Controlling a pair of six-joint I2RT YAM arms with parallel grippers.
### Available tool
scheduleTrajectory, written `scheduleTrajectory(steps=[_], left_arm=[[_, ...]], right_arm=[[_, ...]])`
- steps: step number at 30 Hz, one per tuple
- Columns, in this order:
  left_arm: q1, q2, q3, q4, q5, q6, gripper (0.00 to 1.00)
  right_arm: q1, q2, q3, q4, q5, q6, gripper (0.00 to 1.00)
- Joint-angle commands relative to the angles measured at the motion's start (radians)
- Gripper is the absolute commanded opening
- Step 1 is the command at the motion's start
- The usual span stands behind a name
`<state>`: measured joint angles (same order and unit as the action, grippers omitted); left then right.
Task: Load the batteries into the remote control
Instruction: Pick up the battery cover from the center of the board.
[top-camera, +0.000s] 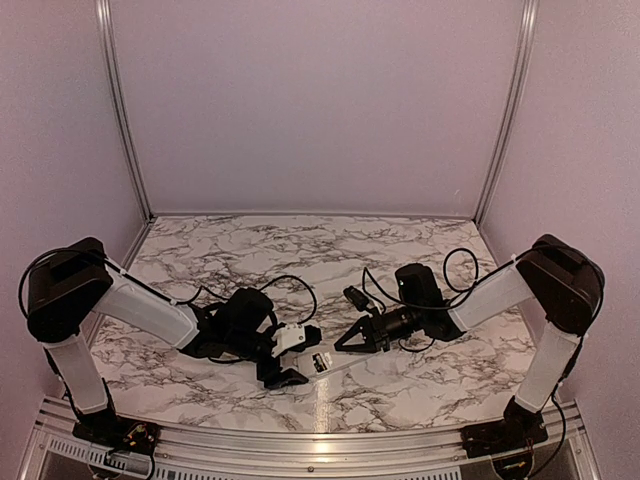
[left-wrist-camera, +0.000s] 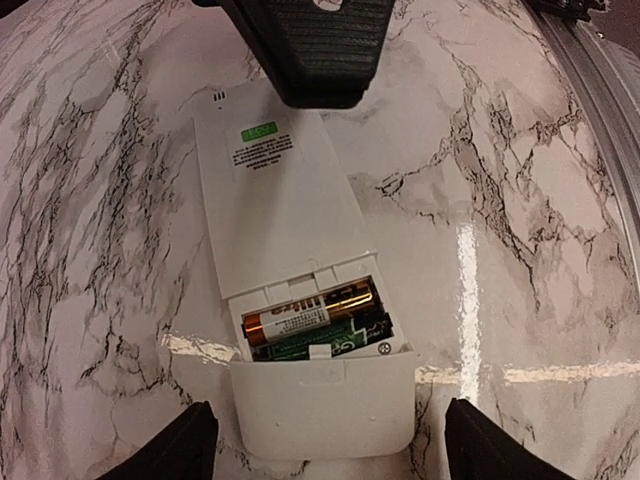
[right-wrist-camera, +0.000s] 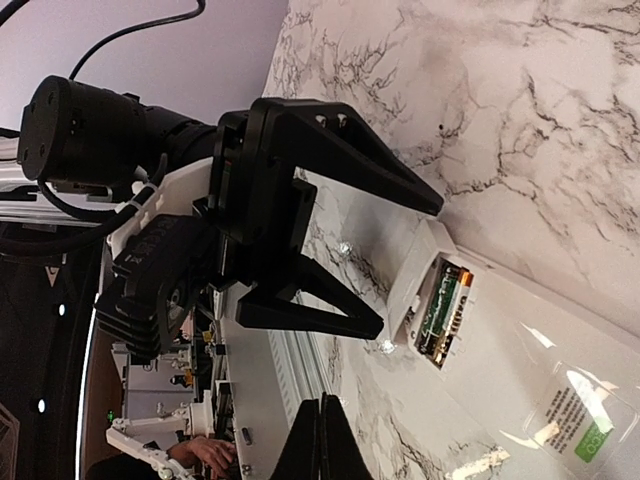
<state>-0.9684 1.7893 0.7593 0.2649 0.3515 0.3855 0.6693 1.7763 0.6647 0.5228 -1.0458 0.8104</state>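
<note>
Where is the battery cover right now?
In the left wrist view, the battery cover sits partly slid onto the remote control at its open compartment end, between the open fingers of the left gripper.

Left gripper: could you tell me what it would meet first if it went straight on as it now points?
The left gripper would probably meet the remote control first; its near end lies between the open fingers, though depth is unclear.
</note>
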Motion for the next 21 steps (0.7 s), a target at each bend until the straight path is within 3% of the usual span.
scheduleTrajectory(steps=[1, 7, 14, 21], left_arm=[[0.005, 0.031, -0.018, 0.054, 0.01, 0.007, 0.81], [0.008, 0.056, -0.02, 0.054, 0.01, 0.011, 0.72], [0.006, 0.039, -0.018, 0.049, -0.007, -0.034, 0.55], [-0.03, -0.02, -0.008, 0.02, -0.049, -0.135, 0.53]], right_arm=[[-0.005, -0.008, 0.039, -0.021, -0.002, -0.021, 0.0], [-0.007, -0.008, 0.042, -0.03, -0.004, -0.028, 0.0], [-0.008, -0.011, 0.039, -0.033, 0.0, -0.029, 0.0], [-0.008, -0.016, 0.038, -0.039, 0.001, -0.034, 0.0]])
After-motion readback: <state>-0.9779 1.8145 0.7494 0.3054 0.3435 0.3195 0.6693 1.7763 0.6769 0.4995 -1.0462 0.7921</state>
